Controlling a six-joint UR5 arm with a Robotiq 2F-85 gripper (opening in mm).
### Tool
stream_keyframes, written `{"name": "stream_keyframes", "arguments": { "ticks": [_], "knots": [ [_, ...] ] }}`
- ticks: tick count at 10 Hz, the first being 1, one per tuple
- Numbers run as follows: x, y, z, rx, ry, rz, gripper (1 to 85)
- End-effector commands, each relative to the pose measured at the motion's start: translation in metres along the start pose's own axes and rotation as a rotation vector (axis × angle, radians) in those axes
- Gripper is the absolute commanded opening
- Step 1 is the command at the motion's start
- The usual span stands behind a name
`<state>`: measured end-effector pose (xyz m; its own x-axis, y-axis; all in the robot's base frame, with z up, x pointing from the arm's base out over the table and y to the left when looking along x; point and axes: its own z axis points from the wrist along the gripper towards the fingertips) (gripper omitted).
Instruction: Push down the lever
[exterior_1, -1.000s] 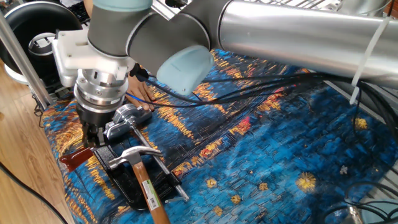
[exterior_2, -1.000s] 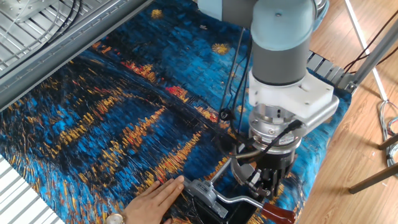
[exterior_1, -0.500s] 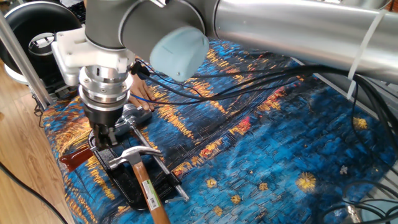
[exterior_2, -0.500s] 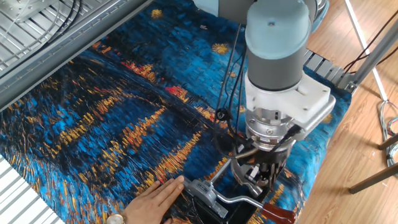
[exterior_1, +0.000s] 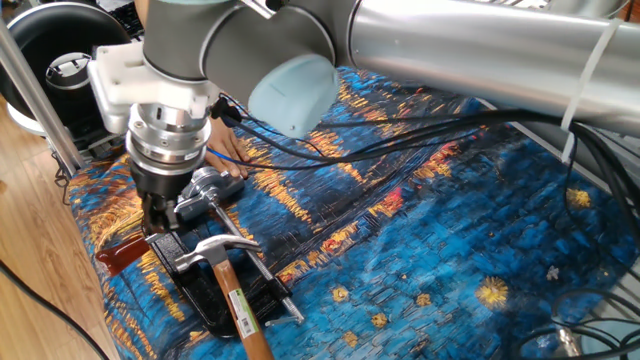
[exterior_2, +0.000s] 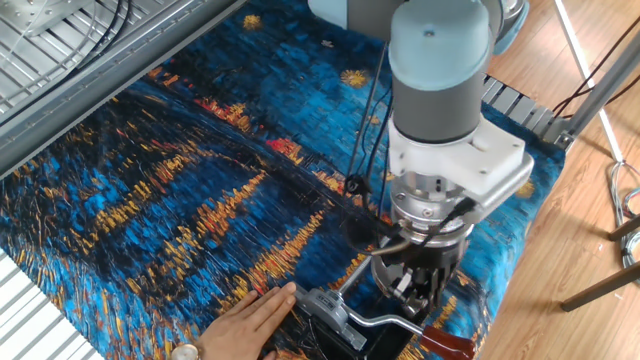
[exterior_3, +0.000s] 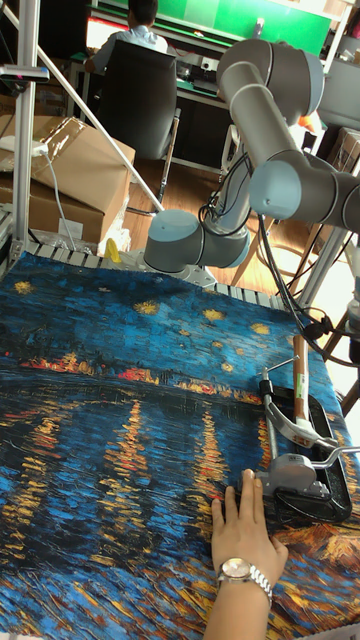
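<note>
One fixed view: gripper (exterior_1: 160, 218), jaw state unclear, over glossy dark-red lever (exterior_1: 125, 255) tip at bench edge; steel hammer (exterior_1: 222, 268) beside.
Other fixed view: lever (exterior_2: 448, 343) below gripper (exterior_2: 418, 290); a hand (exterior_2: 245, 320) nearby.
Tall fixed view: round silver pivot (exterior_3: 291, 473).

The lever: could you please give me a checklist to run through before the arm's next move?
1. Gripper over the lever, between the red end and the pivot: ok.
2. Gripper touching the lever: cannot tell.
3. Jaws open or shut: cannot tell.
4. Red end free to go down: ok, nothing lies on it.
5. Hammer out of the path: cannot tell, its head lies right beside the gripper.
6. Person's hand away from the mechanism: not ok, it rests beside the pivot.
</note>
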<state>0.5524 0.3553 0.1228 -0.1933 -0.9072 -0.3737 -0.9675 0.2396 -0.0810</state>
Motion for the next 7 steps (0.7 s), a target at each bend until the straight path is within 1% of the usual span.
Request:
{"name": "stream_keyframes", "arguments": {
  "ticks": [1, 3, 4, 5, 6, 7],
  "knots": [
    [-0.015, -0.015, 0.01, 0.01, -0.064, 0.07, 19.0],
    [-0.021, -0.017, 0.019, -0.002, -0.041, 0.068, 19.0],
    [-0.023, -0.019, 0.021, 0.0, -0.032, 0.072, 19.0],
    [-0.022, -0.024, 0.026, 0.01, -0.016, 0.074, 19.0],
    [-0.023, -0.029, 0.032, 0.011, -0.024, 0.078, 19.0],
    [-0.026, -0.029, 0.034, 0.008, -0.036, 0.077, 19.0]
  ]
}}
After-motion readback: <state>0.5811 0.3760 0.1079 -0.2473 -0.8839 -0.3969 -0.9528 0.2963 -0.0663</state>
